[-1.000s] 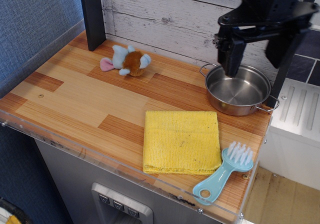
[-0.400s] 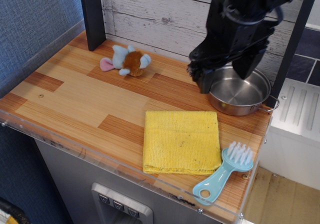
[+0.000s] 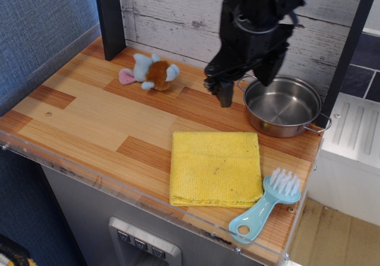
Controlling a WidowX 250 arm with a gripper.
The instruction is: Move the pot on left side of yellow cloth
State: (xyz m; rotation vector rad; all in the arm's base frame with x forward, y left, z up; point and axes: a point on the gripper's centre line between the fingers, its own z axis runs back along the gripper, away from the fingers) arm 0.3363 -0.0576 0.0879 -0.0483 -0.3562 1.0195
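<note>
Over the wooden counter, the empty, parted claw has shifted left off the pot.

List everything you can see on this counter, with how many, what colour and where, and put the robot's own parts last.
pot: one, shiny steel, back right, behind the cloth.
yellow cloth: one, bright yellow, front centre-right, folded flat.
brush: one, light blue with white bristles, front right, beside the cloth.
plush toy: one, pale blue, brown and pink, back centre-left near the wall.
counter: one, striped wood.
claw: one, black, hanging above the counter just left of the pot, holding nothing; it is open.
</note>
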